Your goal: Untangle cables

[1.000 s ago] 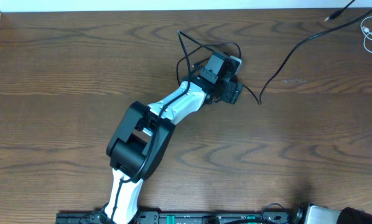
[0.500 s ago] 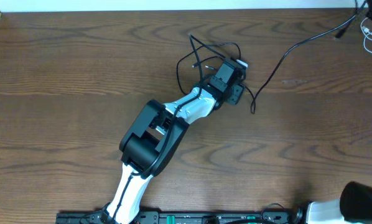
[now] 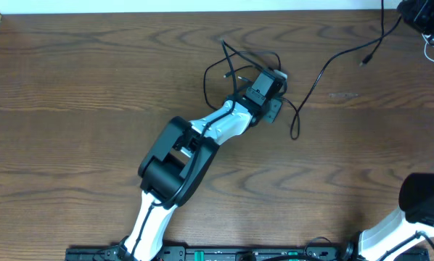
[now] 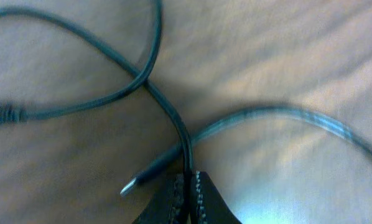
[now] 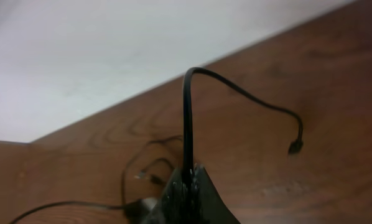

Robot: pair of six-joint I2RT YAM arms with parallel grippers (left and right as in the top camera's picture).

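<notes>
The left gripper (image 4: pixel 189 186) is pressing its two dark fingers together on the thin black cord (image 4: pixel 173 118), with no gap showing between them. It is pinching the cord just beside a silver-tipped plug end (image 4: pixel 133 185) that is pointing down and to the left in the wrist view. Above the fingers, the cord is crossing over itself and spreading into loose loops on the wood.

The right gripper (image 5: pixel 189 180) is also clamping shut on the same black cord (image 5: pixel 187 118). It is holding a short stretch upright, so that the cord is rising straight from the fingertips and arching over to the right. The small dark plug (image 5: pixel 293 147) is dangling free above the table.

From overhead, the left gripper (image 3: pixel 275 76) is sitting near the middle of the table, with the loops (image 3: pixel 228 65) lying just beyond it on its far-left side. The long run of the cord (image 3: pixel 326 65) is stretching diagonally from there toward the far right corner, where the right gripper (image 3: pixel 418 10) is hanging. A thin white cord (image 3: pixel 432 42) is curling at the right edge, near that gripper and only partly in view.

Everything is resting on a brown wooden table (image 3: pixel 72 87) with strong grain, and a pale wall (image 5: pixel 80 50) is running along its far edge.
</notes>
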